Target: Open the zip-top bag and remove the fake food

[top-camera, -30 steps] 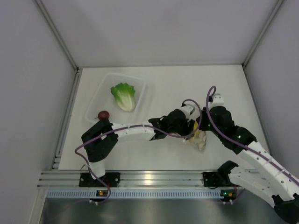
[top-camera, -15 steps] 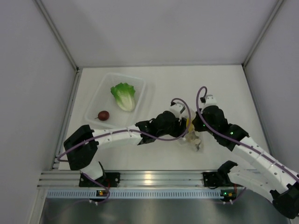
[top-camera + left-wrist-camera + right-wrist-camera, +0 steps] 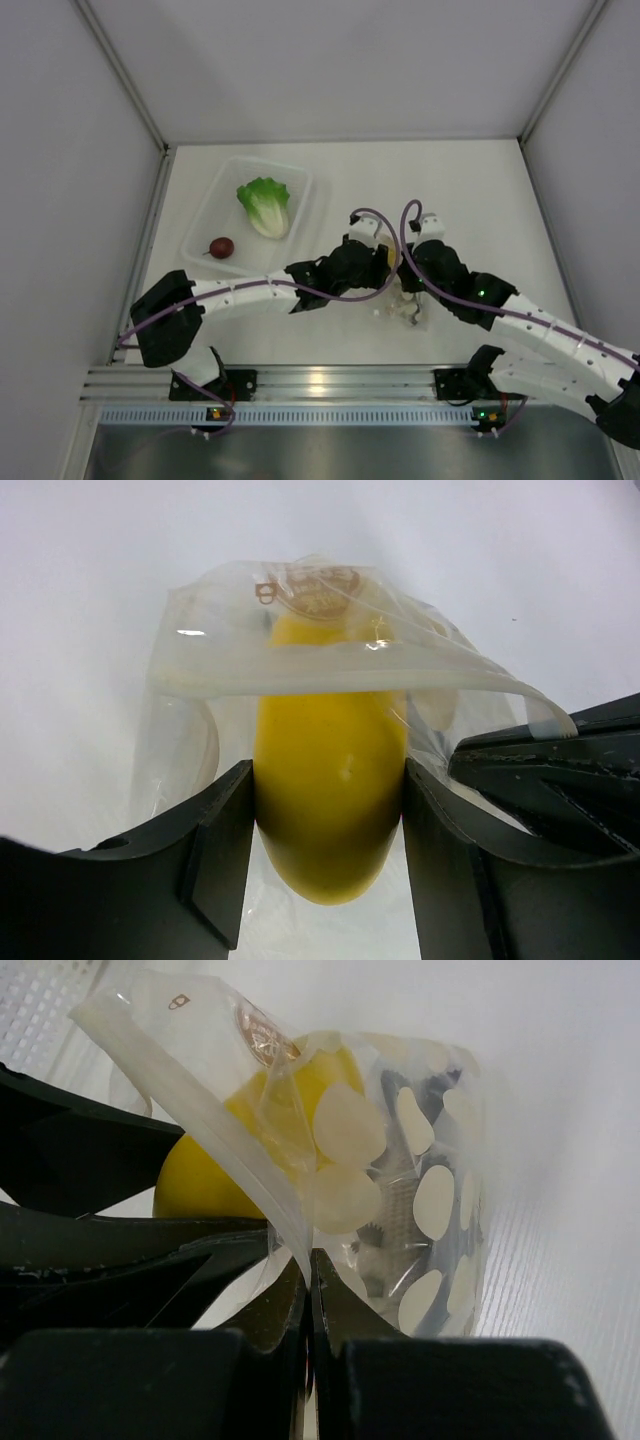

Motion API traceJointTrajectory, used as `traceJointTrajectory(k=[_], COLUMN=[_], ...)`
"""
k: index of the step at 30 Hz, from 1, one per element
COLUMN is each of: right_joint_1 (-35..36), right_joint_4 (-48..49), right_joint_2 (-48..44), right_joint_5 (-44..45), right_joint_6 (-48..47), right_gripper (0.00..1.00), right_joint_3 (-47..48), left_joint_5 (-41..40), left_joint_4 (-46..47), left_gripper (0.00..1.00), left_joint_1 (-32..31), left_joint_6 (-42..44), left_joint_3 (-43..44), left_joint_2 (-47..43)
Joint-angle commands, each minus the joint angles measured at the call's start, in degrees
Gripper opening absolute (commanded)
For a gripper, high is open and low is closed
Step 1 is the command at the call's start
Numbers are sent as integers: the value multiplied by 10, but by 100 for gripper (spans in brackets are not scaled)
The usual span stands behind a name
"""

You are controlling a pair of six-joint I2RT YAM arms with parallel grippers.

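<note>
Arms come in from the near edge of the table point(image 3: 480, 190), the left arm point(image 3: 250, 290) slanting in from the left and the right arm point(image 3: 540, 330) from the right, and they meet just right of the table's middle. There the left gripper point(image 3: 385, 266) and the right gripper point(image 3: 406, 272) sit nearly touching over the zip-top bag point(image 3: 411, 306), which hangs crumpled above the table, under and just in front of them. In the left wrist view the left gripper point(image 3: 328, 852) is clamped on the yellow piece point(image 3: 328, 780), one black finger on each flank; the piece sits at the bag's point(image 3: 300, 645) mouth, with the clear lip draped across its upper part. Whether film lies between pads and piece cannot be told. In the right wrist view the right gripper point(image 3: 308, 1305) is pinched tight on a strip of the bag's point(image 3: 440, 1200) lip, which runs up and to the left from between the fingers, and the yellow piece point(image 3: 200, 1188) shows behind that strip, beside the white-dotted wall. Something darker lies deeper in the bag — too blurred to name. Further back and to the left, well apart from the grippers, stands the clear tray point(image 3: 301, 196), holding the lettuce leaf point(image 3: 265, 206) towards its far end and the dark red fruit point(image 3: 221, 246) at its near left corner.
</note>
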Motion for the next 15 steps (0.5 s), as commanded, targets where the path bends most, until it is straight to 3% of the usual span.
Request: traceJointTrajectory(k=[1, 9, 15], right_joint_1=[20, 99, 122], right_joint_4=[13, 11, 11], right_joint_2=[0, 36, 63], right_joint_5=[47, 155, 212], right_joint_6=[28, 87, 116], right_gripper=[0, 0, 0], right_joint_3=[1, 7, 19], left_joint_5=[-44, -39, 26], left_joint_4=[34, 6, 3], left_gripper=[0, 0, 0], left_joint_1=[0, 2, 16], left_joint_6=[-37, -88, -115], left_joint_3=[-7, -13, -53], left_joint_2=[-44, -84, -130])
